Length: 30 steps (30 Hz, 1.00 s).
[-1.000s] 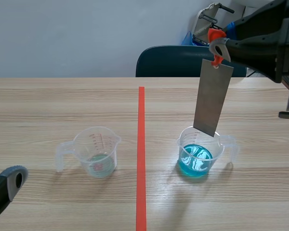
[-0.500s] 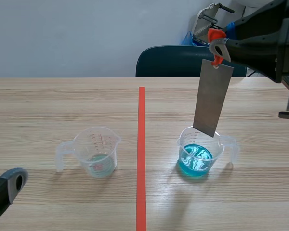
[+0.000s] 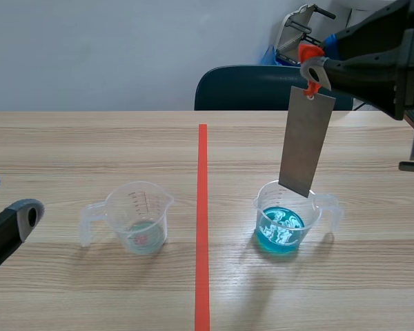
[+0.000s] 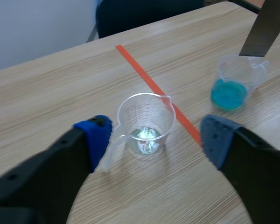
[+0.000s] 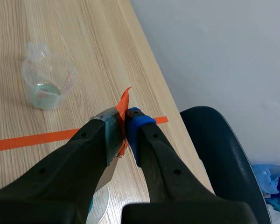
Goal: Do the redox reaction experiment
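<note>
Seemingly, plate [image 3: 305, 141] edge above cup [image 3: 314, 215] rim.

Measuring cups, clear plastic: two. The cup with clear liquid [image 3: 139, 219] and the cup with blue liquid [image 3: 287, 221]. Metal strip [image 3: 306, 141]: one. Orange tape line [image 3: 202, 207]: one. Chair [image 3: 248, 88]: one. Table [image 3: 83, 141]: one. Grippers: two, the left gripper [image 4: 155, 134] and the right gripper [image 5: 126, 120].

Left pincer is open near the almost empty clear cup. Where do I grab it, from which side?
Probably the wall of the clear cup under its rim, from the robot's side, left pincer straddling it. It stands upright and widens upward, so it should not slip. Its handle juts toward one finger; avoid it.
</note>
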Tool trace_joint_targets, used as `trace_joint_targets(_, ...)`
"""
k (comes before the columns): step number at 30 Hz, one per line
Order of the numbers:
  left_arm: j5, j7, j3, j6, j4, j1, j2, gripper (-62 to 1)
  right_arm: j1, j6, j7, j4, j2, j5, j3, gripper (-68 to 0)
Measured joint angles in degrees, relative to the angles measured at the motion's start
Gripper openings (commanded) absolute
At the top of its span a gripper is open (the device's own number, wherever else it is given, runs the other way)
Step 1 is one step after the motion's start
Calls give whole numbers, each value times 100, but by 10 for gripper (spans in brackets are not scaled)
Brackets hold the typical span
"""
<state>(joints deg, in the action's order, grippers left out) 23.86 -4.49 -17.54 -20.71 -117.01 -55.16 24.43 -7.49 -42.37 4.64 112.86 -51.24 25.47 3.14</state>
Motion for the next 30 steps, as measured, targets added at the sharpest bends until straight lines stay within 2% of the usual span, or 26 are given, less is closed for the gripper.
trace_joint_targets(2,0,-4,295,4,328,328,136,-339,0,0,0,0,0,0,0,-667)
trace_joint_targets(6,2,-85,994,9,1185,1187,337,-573,0,0,-2,0,0,0,0,-667)
trace_joint_targets(7,4,-155,1193,11,1399,1416,354,-588,0,0,-2,0,0,0,0,-667)
trace_joint_targets(15,0,-568,3069,76,2927,3322,350,-586,0,0,0,0,0,0,0,-667)
trace_joint_targets(19,-9,-669,3950,280,3497,4234,302,-586,0,0,0,0,0,0,0,-667)
trace_joint_targets(25,-258,-752,4859,538,4240,5322,-173,-586,0,0,0,0,0,-2,0,-667)
trace_joint_targets(30,-282,-763,5318,551,4782,5934,-623,-586,0,0,0,0,0,-17,0,-667)
